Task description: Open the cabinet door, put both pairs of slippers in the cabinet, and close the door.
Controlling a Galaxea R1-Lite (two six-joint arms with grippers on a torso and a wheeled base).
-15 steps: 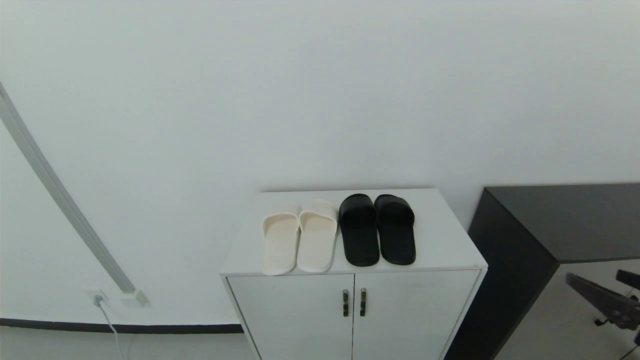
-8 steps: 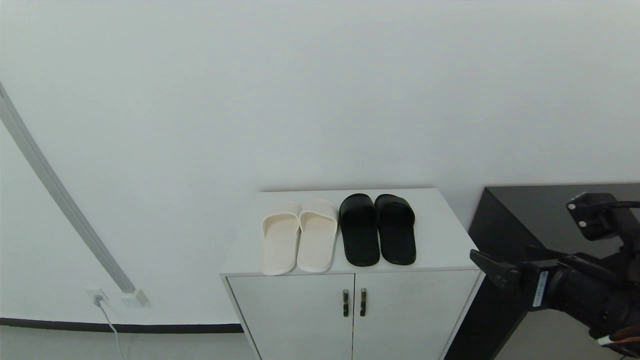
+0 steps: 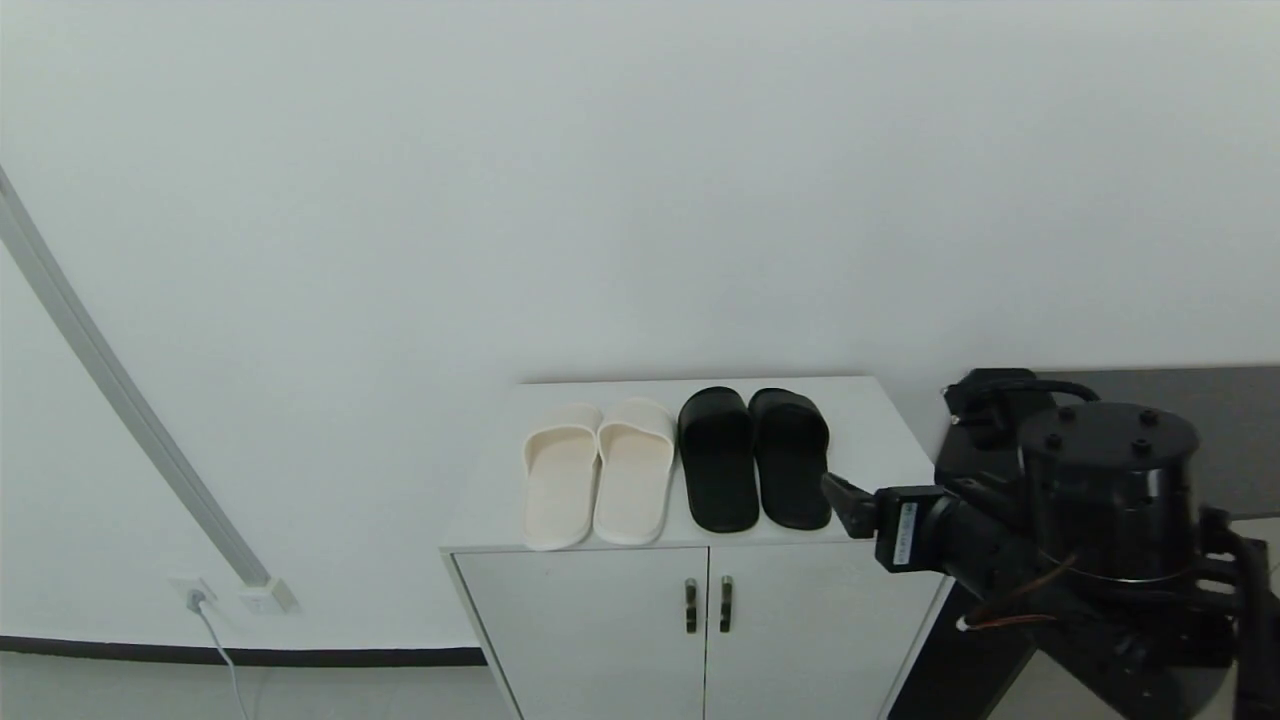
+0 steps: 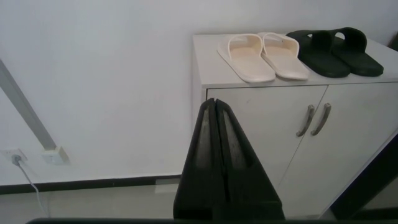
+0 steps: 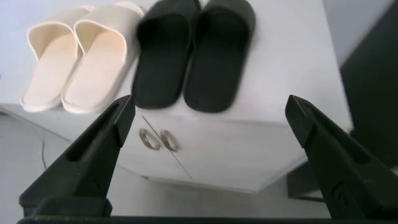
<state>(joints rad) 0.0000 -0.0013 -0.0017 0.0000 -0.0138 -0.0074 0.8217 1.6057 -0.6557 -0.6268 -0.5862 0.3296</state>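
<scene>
The white cabinet (image 3: pixel 820 620) stands against the wall with both doors closed and two handles (image 3: pixel 708 604) at the middle seam. A cream pair of slippers (image 3: pixel 598 475) and a black pair (image 3: pixel 755 458) lie side by side on its top. My right gripper (image 3: pixel 838 495) hovers at the cabinet's front right corner, just right of the black pair. In the right wrist view that gripper (image 5: pixel 210 102) is open wide above the black slippers (image 5: pixel 193 53) and the handles (image 5: pixel 157 139). My left gripper (image 4: pixel 216 106) is shut on nothing, in front of the cabinet (image 4: pixel 261 118) and off its left door.
A dark table (image 3: pixel 1230 440) stands close to the cabinet's right side, behind my right arm. To the left, a grey conduit (image 3: pixel 100 370) runs down the wall to an outlet with a cable (image 3: pixel 195 597). Open floor lies left of the cabinet.
My right arm has swung left, from beside the dark table to the cabinet's front right corner. The slippers and doors have not moved.
</scene>
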